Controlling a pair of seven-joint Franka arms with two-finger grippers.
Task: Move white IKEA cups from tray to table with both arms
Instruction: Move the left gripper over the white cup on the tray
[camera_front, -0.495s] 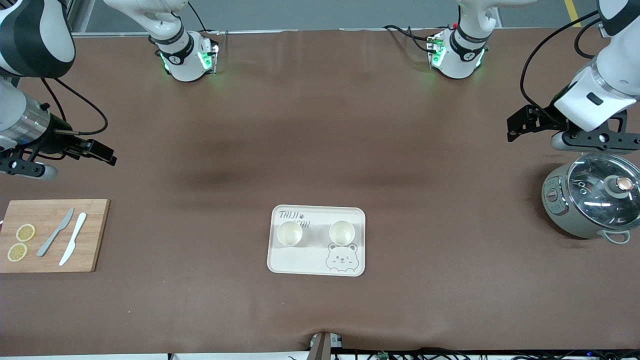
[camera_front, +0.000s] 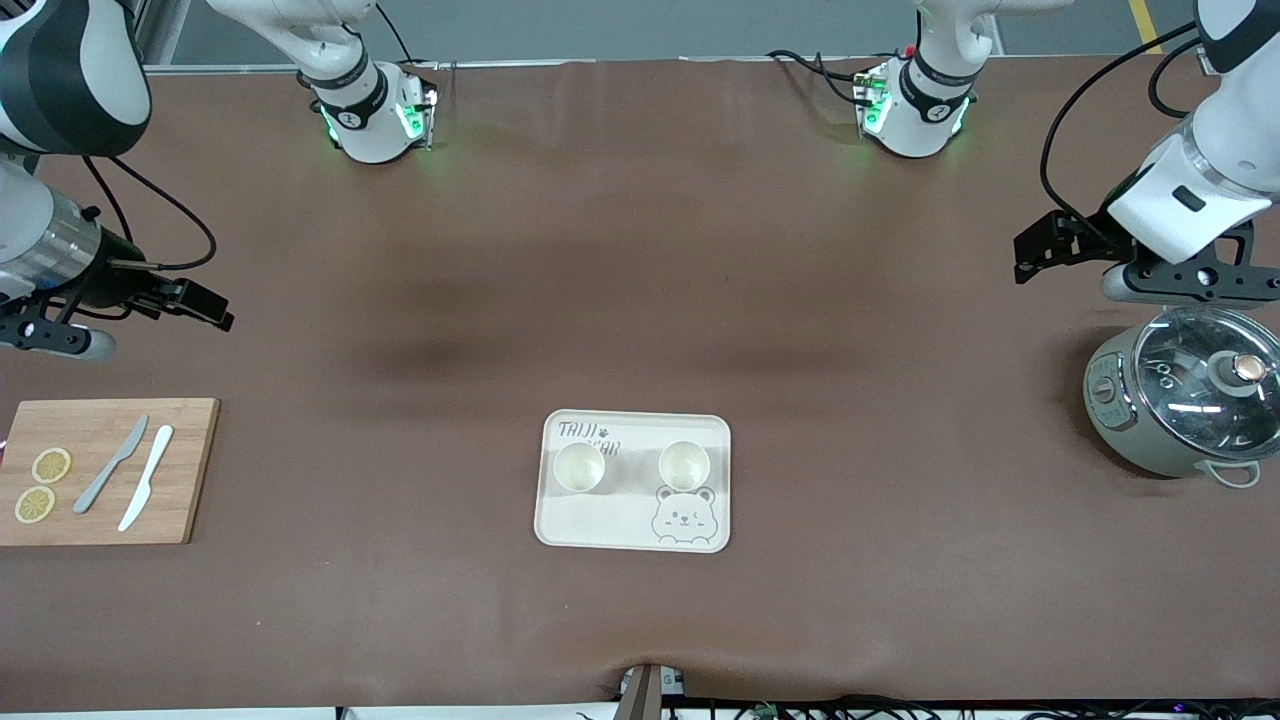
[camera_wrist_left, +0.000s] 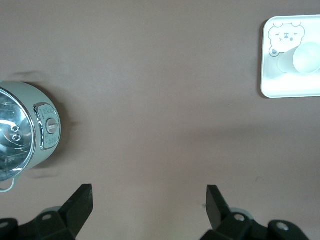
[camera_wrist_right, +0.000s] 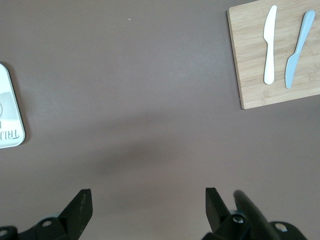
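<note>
Centrally on the brown bench (camera_front: 640, 250): a cream bear tray (camera_front: 634, 520) carrying both white IKEA cups, upright, side by side and apart, one (camera_front: 579, 467) toward the right arm's end, the other (camera_front: 685, 464) toward the left arm's end, just above the printed bear. Left gripper (camera_wrist_left: 149, 206) raised over bare bench beside the grey-green pot (camera_front: 1180, 400) with glass lid, fingers (camera_wrist_left: 80, 202) spread wide, holding nothing. Right gripper (camera_wrist_right: 148, 206) raised over bare bench near the wooden cutting board (camera_front: 100, 470) bearing two knives and lemon slices, fingers (camera_wrist_right: 80, 205) likewise parted and empty.
</note>
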